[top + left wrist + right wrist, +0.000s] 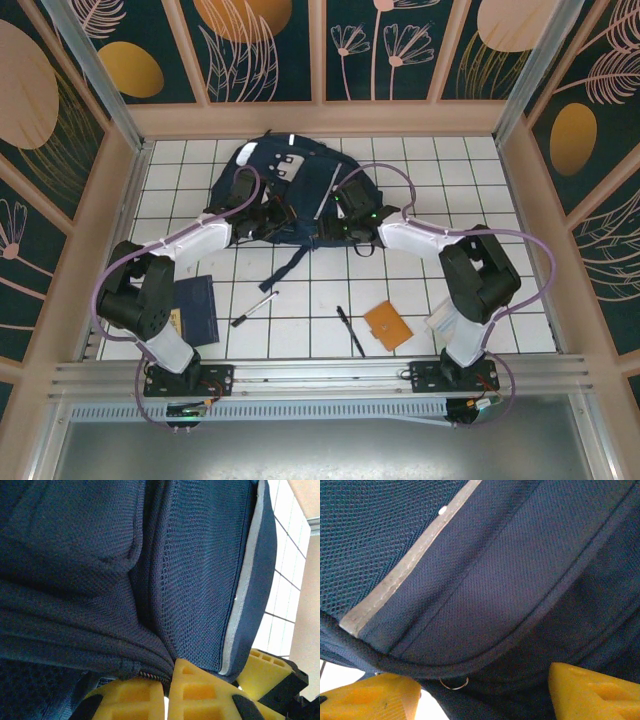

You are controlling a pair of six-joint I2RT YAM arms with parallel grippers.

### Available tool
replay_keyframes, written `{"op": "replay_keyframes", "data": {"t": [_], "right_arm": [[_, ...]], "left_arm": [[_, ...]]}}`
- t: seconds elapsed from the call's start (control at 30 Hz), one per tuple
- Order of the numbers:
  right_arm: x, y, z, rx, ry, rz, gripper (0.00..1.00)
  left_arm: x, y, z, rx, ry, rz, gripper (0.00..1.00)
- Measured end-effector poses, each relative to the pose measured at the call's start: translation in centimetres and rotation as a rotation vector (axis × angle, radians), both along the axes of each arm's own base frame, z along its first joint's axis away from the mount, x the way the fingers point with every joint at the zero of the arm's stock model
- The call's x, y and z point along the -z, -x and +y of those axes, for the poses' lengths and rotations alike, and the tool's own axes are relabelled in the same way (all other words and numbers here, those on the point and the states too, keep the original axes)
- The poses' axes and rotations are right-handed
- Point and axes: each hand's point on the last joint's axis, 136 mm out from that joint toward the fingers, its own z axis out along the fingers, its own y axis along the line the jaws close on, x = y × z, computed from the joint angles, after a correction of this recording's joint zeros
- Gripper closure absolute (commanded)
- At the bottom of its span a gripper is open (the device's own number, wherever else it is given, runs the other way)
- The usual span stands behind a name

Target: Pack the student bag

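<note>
Pinching, left tool point(169, 686): I see it pressed together on bag point(200, 580) fabric.
Right tool point(482, 695): spread, bag edge between fingers point(595, 695).

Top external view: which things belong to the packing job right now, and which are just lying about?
In the job: student bag; left gripper, pinched on its fabric; right gripper, jaws apart at its edge.
Lying loose on the table, untouched, probably for packing: dark-blue notebook; white pen; black pen; orange booklet.
</note>
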Motion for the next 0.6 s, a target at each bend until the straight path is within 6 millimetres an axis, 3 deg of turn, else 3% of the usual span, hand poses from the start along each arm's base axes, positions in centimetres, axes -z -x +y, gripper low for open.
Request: {"op": "replay_keyframes", "data": {"t": [0.1, 0.2, 0.33, 0.47, 0.6], "right_arm": [[-0.8, 1.0, -0.1, 0.006, -0.031, 0.012, 0.32], [-2.1, 3.1, -0.2, 0.022, -0.062, 0.026, 0.32], [-3.2, 6.8, 1.6, -0.007, -0.12, 0.059, 0.38], [-2.6, 9.7, 4.2, -0.04, -0.164, 0.117, 0.47], [-1.0, 9.5, 5.3, -0.013, -0.159, 0.115, 0.58]], "left_arm": [[0.1, 0.0, 0.1, -0.018, 0.009, 0.015, 1.0], [0.4, 0.2, 0.4, -0.043, 0.009, 0.047, 1.0], [0.1, 0.0, 0.4, -0.068, 0.028, 0.064, 1.0], [-0.5, -0.2, 0.3, -0.073, 0.038, 0.061, 1.0], [-1.0, -0.5, 0.1, -0.07, 0.047, 0.053, 1.0]]}}
